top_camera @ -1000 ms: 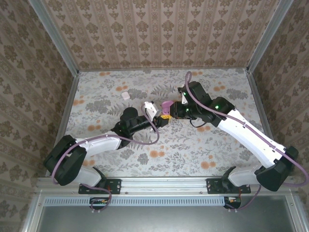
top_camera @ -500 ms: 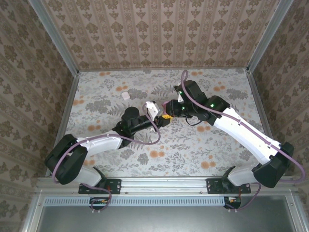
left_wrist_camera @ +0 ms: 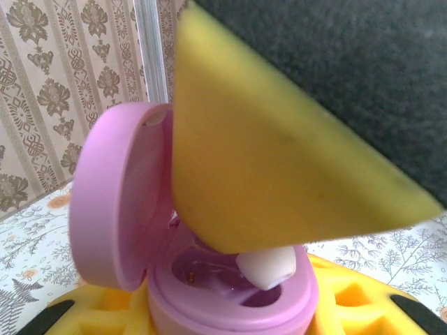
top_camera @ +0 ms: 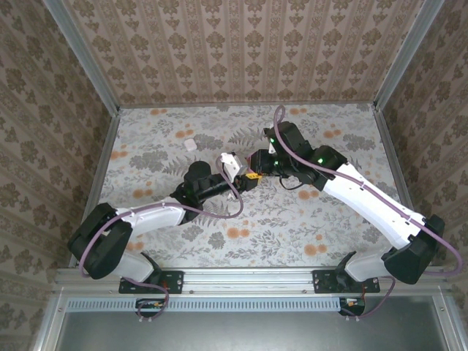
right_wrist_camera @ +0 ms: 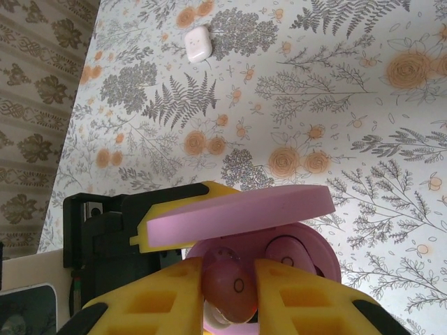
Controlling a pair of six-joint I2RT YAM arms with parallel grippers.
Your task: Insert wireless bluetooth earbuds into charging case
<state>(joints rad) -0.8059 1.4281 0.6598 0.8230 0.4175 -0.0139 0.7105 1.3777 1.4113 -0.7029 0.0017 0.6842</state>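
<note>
From where I stand, a pink earbud [right_wrist_camera: 227,283] is pinched tight in the right gripper [top_camera: 262,162]. Its tip is right at the mouth of the open pink charging case [right_wrist_camera: 279,209], and a second pink bud [right_wrist_camera: 288,255] lies in its well there. The left gripper [top_camera: 247,175] clamps that case by its base, up above the middle of the table [top_camera: 314,227]. A white case [right_wrist_camera: 197,43] lies closed toward the far edge, left of centre.

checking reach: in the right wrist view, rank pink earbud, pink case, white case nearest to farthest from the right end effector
1. pink earbud, held in the right end effector.
2. pink case, open, just beyond.
3. white case, far off, upper left.
</note>
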